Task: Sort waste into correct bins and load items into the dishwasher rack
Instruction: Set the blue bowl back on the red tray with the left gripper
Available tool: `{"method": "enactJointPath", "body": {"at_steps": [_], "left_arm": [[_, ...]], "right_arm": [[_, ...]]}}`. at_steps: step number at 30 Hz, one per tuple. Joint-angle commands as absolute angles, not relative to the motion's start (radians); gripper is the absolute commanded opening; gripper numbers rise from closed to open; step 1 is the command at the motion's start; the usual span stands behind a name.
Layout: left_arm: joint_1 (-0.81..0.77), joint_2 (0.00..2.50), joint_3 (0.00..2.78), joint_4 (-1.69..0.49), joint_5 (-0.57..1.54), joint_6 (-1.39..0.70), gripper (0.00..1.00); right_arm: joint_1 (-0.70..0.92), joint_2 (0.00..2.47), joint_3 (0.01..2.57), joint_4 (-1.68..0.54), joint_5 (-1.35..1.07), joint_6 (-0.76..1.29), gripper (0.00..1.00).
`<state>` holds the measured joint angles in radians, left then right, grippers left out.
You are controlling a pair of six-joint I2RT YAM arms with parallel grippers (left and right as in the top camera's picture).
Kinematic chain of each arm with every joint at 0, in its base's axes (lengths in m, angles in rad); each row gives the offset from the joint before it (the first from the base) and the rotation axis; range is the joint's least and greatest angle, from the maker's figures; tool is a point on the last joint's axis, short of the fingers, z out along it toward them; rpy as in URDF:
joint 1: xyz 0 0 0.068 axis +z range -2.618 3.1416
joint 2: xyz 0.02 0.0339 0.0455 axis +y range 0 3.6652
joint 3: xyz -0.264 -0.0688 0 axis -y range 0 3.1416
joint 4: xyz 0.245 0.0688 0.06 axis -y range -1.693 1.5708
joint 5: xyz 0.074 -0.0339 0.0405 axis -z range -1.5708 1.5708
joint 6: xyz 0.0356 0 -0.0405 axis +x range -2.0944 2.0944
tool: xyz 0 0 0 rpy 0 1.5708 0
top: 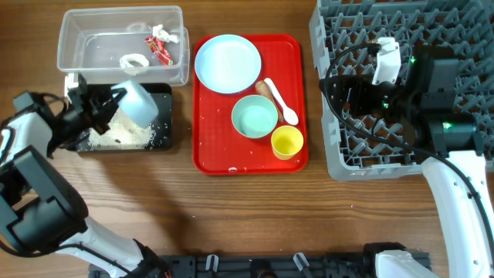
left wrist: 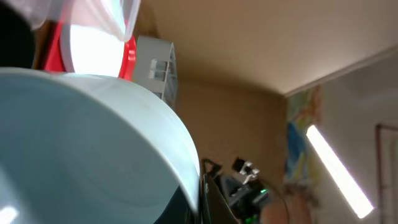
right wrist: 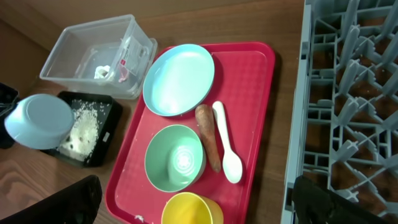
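- My left gripper (top: 104,110) is clenched on a pale blue bowl (top: 139,102), which is tipped over the black tray (top: 164,137) where rice (top: 123,137) lies.
- My right gripper (top: 349,96) hangs spread wide and empty above the rack (top: 340,158), near its left edge.
- The plate (top: 228,63), green bowl (top: 255,117), cup (top: 287,142), spoon (top: 282,106) and carrot (top: 263,87) sit on the red tray (top: 208,154).
- A strip of table (top: 315,100) separates the red tray from the rack.
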<state>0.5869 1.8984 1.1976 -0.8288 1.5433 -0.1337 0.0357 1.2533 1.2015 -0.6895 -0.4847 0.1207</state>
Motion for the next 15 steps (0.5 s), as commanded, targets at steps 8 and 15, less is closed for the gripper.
{"method": "enactJointPath", "body": {"at_steps": [8,15], "left_arm": [[0.581,1.891,1.198,-0.759,1.502,-0.194,0.04],[0.297,1.697,1.198,-0.749,1.094,-0.162,0.04]], "right_arm": [[0.036,1.264,1.222,-0.679,-0.468,0.133,1.00],[0.036,1.265,1.222,-0.667,-0.467,0.134,1.00]]}}
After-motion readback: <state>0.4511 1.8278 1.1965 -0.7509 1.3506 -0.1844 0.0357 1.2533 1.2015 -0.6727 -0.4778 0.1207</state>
